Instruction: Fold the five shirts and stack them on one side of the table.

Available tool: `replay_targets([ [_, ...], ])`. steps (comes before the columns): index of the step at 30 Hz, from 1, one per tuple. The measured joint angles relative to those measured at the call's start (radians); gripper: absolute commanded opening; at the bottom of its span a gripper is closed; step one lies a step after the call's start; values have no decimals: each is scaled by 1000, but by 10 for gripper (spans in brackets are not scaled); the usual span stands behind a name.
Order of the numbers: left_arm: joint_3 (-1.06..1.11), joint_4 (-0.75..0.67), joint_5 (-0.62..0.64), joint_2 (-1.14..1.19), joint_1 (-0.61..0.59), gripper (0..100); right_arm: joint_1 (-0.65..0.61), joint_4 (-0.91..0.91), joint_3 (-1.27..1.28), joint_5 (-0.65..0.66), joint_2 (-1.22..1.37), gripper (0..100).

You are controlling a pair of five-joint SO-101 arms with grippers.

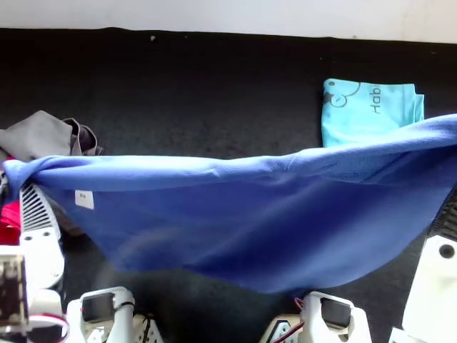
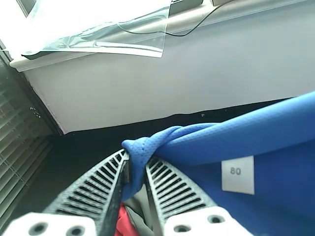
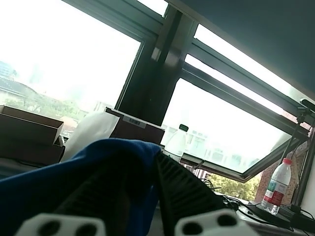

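The left tool and right tool each clamp an edge of a royal-blue knit shirt stretched above the black desk; a shallow pinch could slip, dropping it.

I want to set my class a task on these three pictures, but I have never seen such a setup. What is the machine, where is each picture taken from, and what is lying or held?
These are two small robot arms at a black table. One picture looks down from a fixed camera; the other two come from cameras on the arms' wrists. Each wrist picture shows that arm's ribbed two-fingered hand: the left hand and the right hand are each shut on an end of a large blue fabric shirt, which hangs stretched between them above the table. On the table lie a folded light turquoise shirt, a crumpled grey garment and some red cloth.
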Motion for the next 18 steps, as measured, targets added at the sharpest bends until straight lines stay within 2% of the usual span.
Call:
replay_targets([
  [18, -15, 20, 0, 0, 0, 8, 0, -3, 25, -2, -78, 5],
])
